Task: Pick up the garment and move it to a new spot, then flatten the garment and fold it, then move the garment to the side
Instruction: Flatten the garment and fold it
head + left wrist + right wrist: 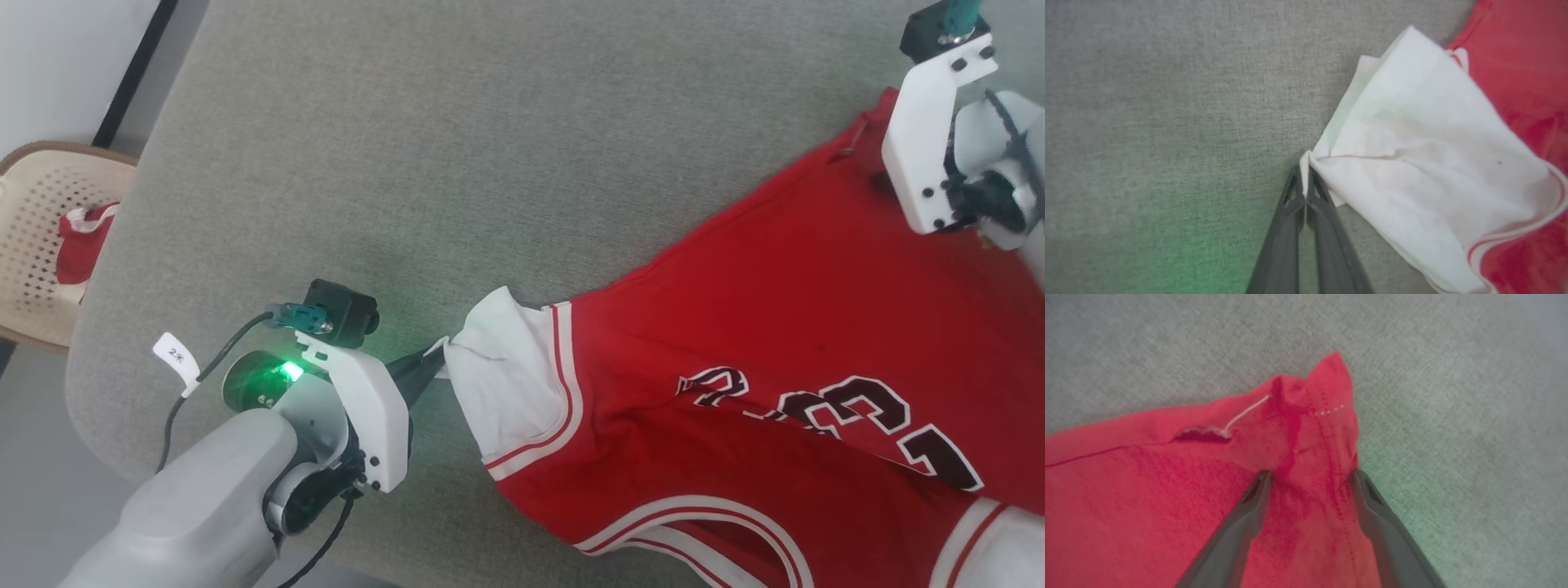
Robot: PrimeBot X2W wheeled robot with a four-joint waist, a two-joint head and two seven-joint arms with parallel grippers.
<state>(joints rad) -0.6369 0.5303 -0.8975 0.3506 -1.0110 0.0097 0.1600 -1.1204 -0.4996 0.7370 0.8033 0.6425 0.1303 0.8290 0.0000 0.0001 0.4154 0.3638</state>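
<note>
Near left, left gripper (1304, 175) is clamping tight on the garment (735, 343) at the corner of its white sleeve (1412, 143), fingers pressed together on the cloth. The garment is lying rumpled on the grey cushion (490, 122), running from centre to the right edge, numerals facing up. Far right, right gripper (1310, 475) is sitting with jaws spread wide, straddling a red hem corner, not closed on it. Off the cushion's left side, a beige basket (33, 204) is holding a red cloth (82, 245).
</note>
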